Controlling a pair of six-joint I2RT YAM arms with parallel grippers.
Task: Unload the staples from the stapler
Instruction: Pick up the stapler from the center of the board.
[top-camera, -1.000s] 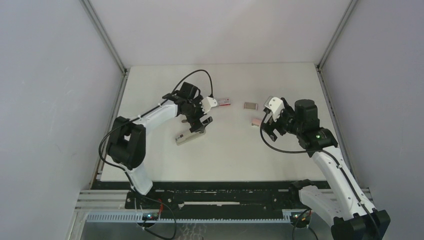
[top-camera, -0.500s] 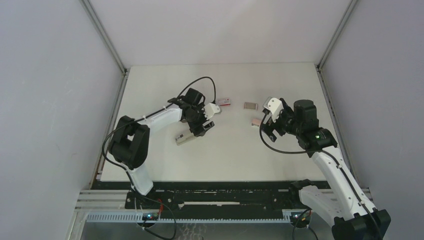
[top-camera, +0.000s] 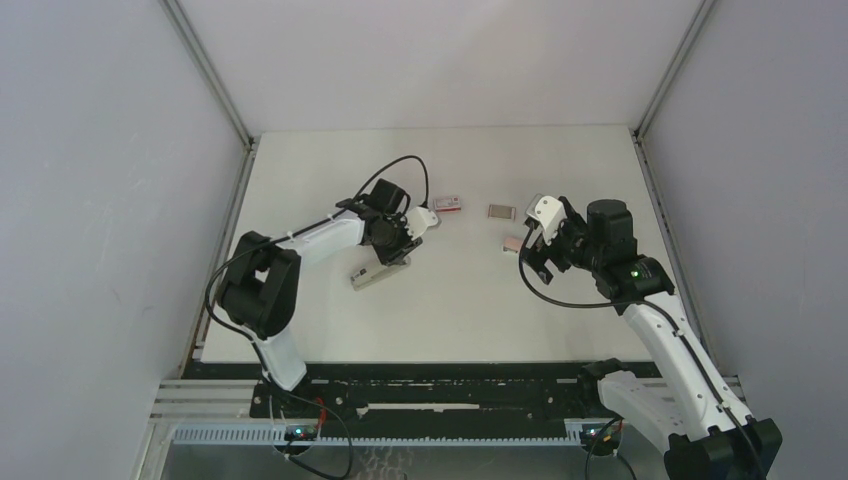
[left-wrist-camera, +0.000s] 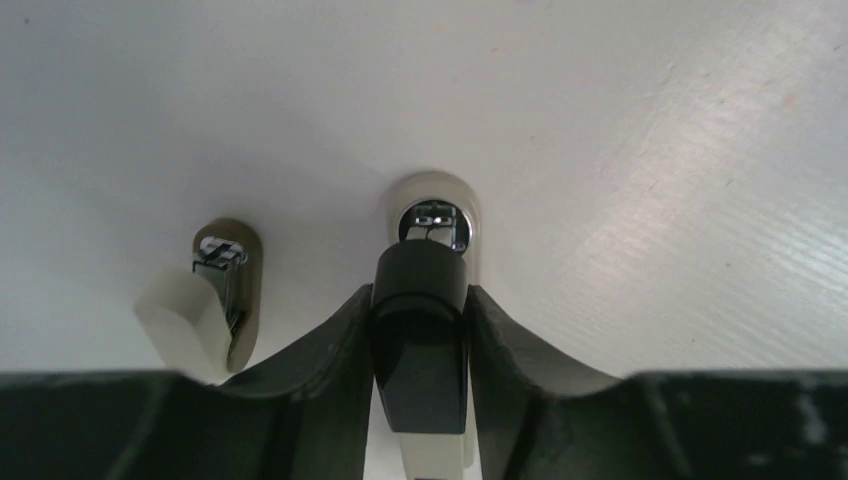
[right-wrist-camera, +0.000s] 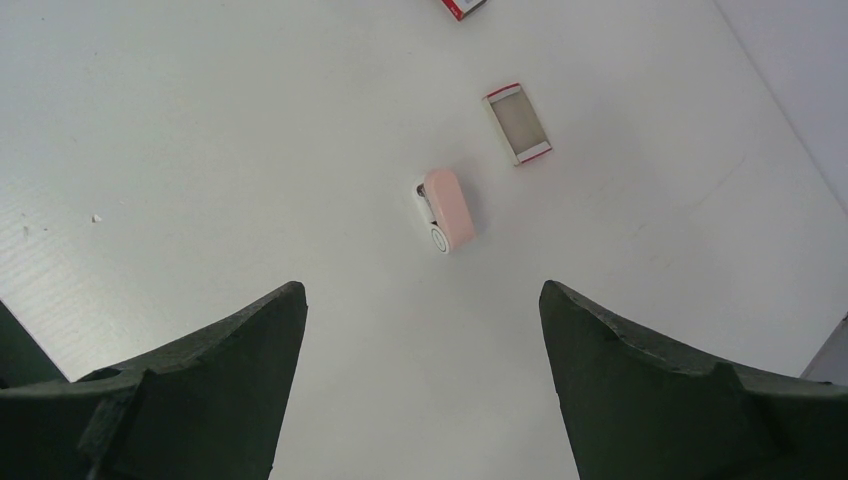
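Overhead, there are two arms, three small staplers and two red-and-white box pieces. The left pincer (left-wrist-camera: 420, 296) is pinched on the black upper arm of the opened beige stapler (left-wrist-camera: 430, 216), and another small stapler lies just left of its fingers. A second ago this pincer hung spread above the stapler; it has since dropped and closed. The right pincer (right-wrist-camera: 420, 292) is spread as before, with the pink stapler (right-wrist-camera: 447, 210) just ahead of it, an open tray (right-wrist-camera: 517, 124) beyond and a closed box (top-camera: 449, 203) farther off, none moved. The staples are too small to make out. The white desk (top-camera: 450, 310) is enclosed by grey walls (top-camera: 100, 200).
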